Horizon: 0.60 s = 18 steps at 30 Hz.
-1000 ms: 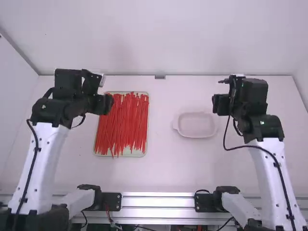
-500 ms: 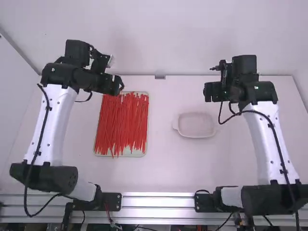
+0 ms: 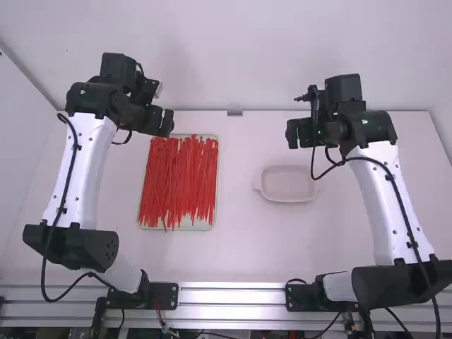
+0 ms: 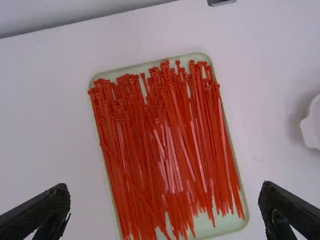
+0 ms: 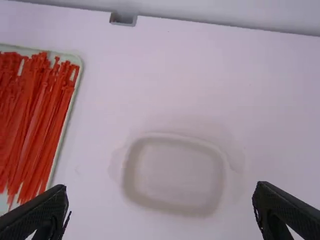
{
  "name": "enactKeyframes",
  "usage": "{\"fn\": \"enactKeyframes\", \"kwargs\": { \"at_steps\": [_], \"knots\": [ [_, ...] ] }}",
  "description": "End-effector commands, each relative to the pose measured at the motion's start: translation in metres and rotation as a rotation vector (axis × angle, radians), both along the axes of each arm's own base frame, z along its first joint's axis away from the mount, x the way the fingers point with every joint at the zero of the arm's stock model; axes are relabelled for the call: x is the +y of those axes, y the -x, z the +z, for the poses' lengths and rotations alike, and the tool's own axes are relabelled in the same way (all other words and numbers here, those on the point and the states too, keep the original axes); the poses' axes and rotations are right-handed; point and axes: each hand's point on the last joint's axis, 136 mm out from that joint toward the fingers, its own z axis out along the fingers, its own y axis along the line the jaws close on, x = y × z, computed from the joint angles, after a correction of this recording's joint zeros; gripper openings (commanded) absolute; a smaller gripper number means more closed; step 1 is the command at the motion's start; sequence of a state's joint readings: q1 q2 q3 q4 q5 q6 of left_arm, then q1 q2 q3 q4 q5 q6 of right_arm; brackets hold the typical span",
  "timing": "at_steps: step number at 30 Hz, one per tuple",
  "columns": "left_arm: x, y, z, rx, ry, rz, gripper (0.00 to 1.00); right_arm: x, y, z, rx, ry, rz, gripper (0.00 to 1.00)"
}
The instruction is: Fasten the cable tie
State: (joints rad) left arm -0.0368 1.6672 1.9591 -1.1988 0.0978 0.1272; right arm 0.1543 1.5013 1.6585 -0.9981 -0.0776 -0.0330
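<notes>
Cable ties (image 4: 165,150) (red) lie on a tray (image 4: 130,70); left gripper (image 4: 162,200) and right gripper (image 5: 160,200) spread wide.

the left arm (image 3: 74,176) and right arm (image 3: 385,205) are built of smooth white tubular links joined by bulky, rounded black joint housings. a thin black cable (image 3: 42,272) runs loosely along the left arm's outside, and a second black cable (image 3: 408,233) along the right's. the left gripper (image 3: 164,121) and right gripper (image 3: 293,134) are matte black, with blunt wedge-shaped fingers (image 4: 37,212).
</notes>
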Motion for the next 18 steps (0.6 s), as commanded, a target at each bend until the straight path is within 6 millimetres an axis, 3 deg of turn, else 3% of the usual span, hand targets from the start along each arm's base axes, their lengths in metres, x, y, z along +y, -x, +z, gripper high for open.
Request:
{"fn": "enactKeyframes", "kwargs": {
  "at_steps": [1, 18],
  "knots": [
    [-0.0022, -0.0047, 0.0094, -0.033, -0.002, 0.002, 0.99, -0.0054, -0.0018, 0.018, -0.054, 0.011, -0.021, 0.98],
    [-0.0023, -0.0085, 0.012, -0.052, -0.002, 0.002, 0.99, -0.0119, 0.0005, 0.0153, -0.037, 0.014, -0.037, 0.99]
  ]
}}
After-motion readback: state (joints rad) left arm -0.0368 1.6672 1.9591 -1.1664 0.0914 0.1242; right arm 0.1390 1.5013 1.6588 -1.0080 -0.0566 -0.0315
